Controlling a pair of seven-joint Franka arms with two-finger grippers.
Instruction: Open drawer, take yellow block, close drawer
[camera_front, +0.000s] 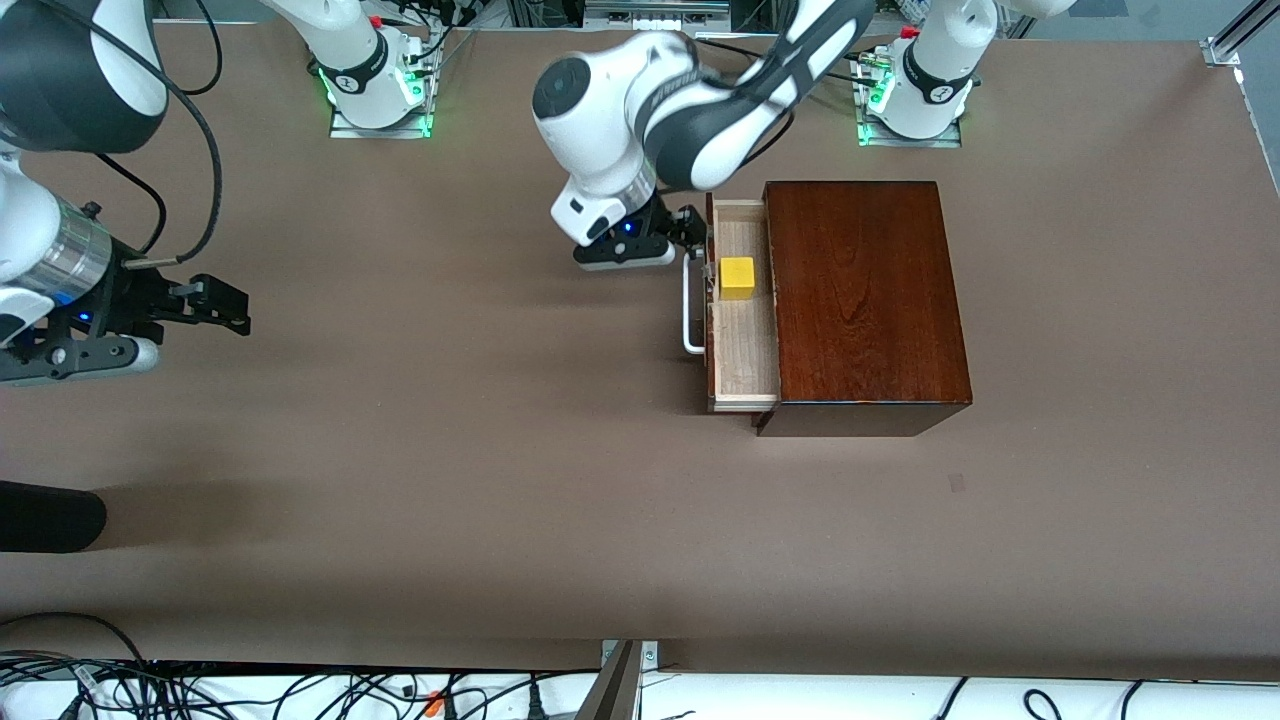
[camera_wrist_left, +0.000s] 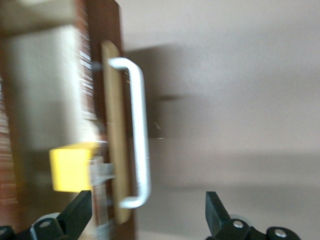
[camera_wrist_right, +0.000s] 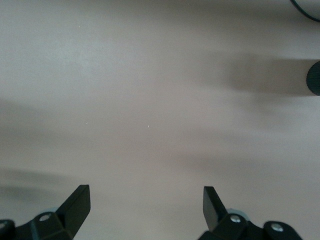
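Yellow, plain-faced small cube (camera_front: 738, 278) in the pulled-out pale-wood drawer (camera_front: 742, 350) looks light and rigid: my left fingers (camera_wrist_left: 75, 212), spread empty just beside it, should pinch opposite flat faces.

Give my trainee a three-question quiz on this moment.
1. True or false: the drawer is shut.
2. Where is the block? A) on the table B) in the drawer C) in a tool
3. Which tool is beside the handle?

Key: 1. False, it is partly open. 2. B. 3. The left tool, fingers open; the right tool waits open over the table at the right arm's end.
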